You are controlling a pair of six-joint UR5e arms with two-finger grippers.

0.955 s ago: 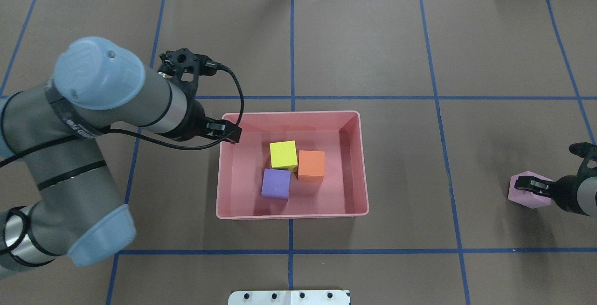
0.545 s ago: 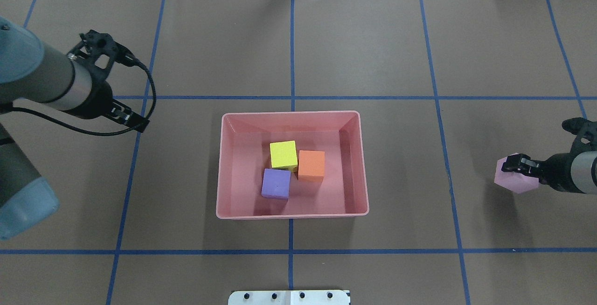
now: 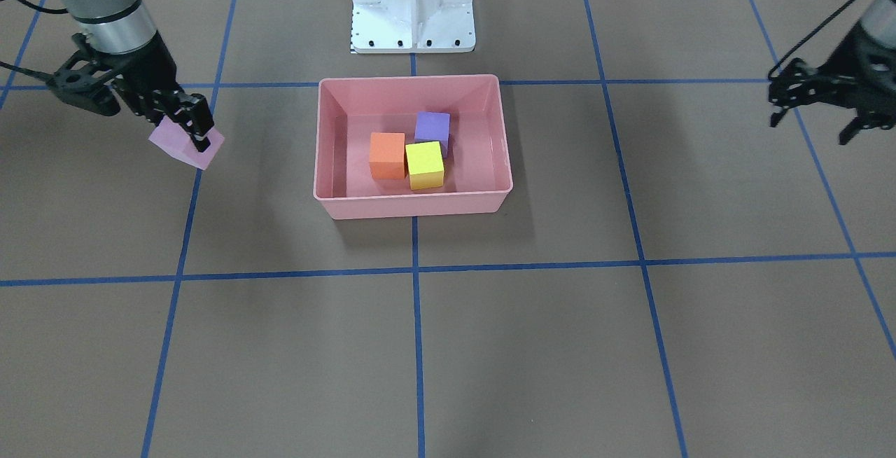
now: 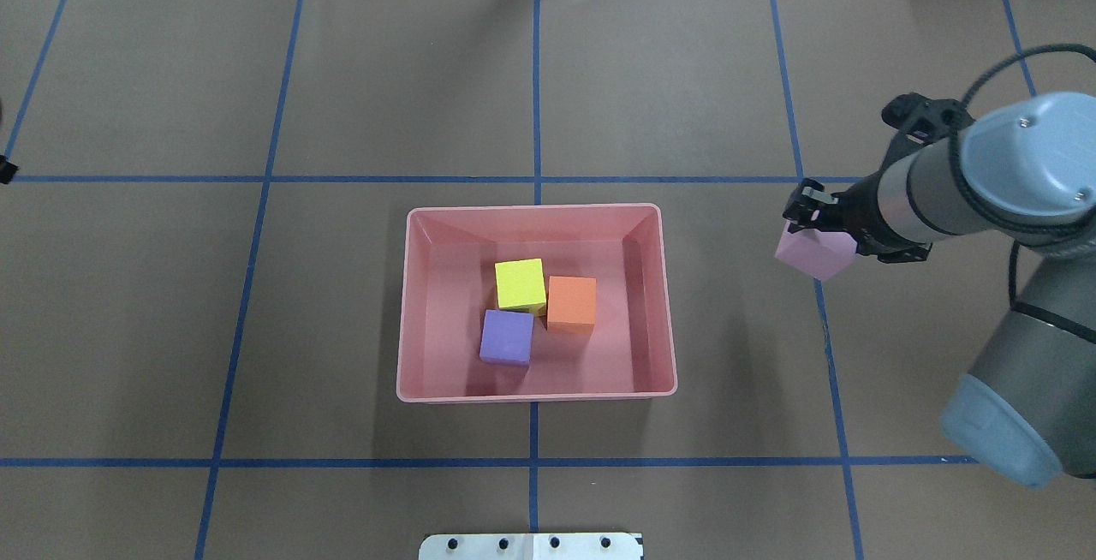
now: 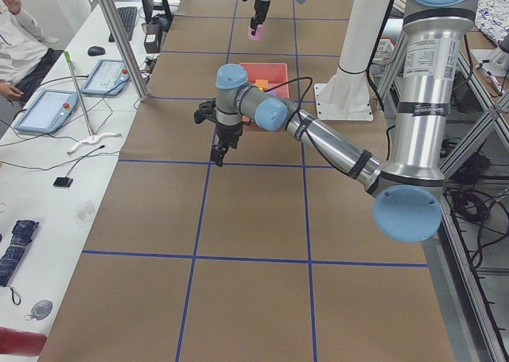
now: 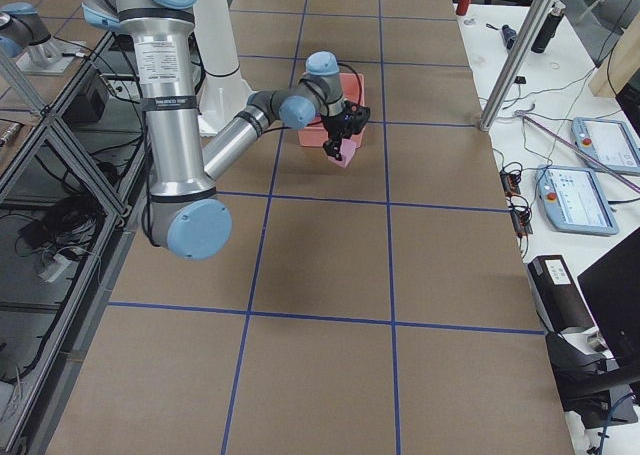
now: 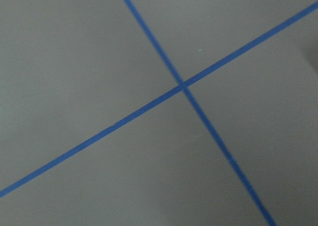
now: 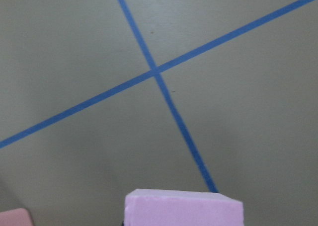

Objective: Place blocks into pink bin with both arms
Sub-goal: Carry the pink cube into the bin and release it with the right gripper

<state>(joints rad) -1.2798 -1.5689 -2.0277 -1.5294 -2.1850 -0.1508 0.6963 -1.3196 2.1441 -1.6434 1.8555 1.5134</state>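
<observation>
The pink bin [image 4: 531, 210] [image 3: 413, 206] stands mid-table and holds the yellow block [image 4: 521, 283], the orange block [image 4: 571, 303] and the purple block [image 4: 507, 337]. My right gripper [image 4: 810, 216] [image 3: 190, 125] is shut on the light pink block [image 4: 813, 253] [image 3: 183, 146] and holds it tilted above the table, to the right of the bin. That block fills the bottom of the right wrist view [image 8: 184, 209]. My left gripper [image 3: 812, 111] is open and empty, far to the bin's left, almost out of the overhead view.
Brown table paper carries a blue tape grid [image 4: 537, 179]. The white robot base [image 3: 411, 3] sits behind the bin. In the exterior left view a side table holds tablets [image 5: 48, 107], and a person [image 5: 20, 36] sits beside it.
My left arm has pulled back leftward, away from the bin and nearly out of the overhead view. My right gripper has lifted the light pink block and carried it left toward the bin.
</observation>
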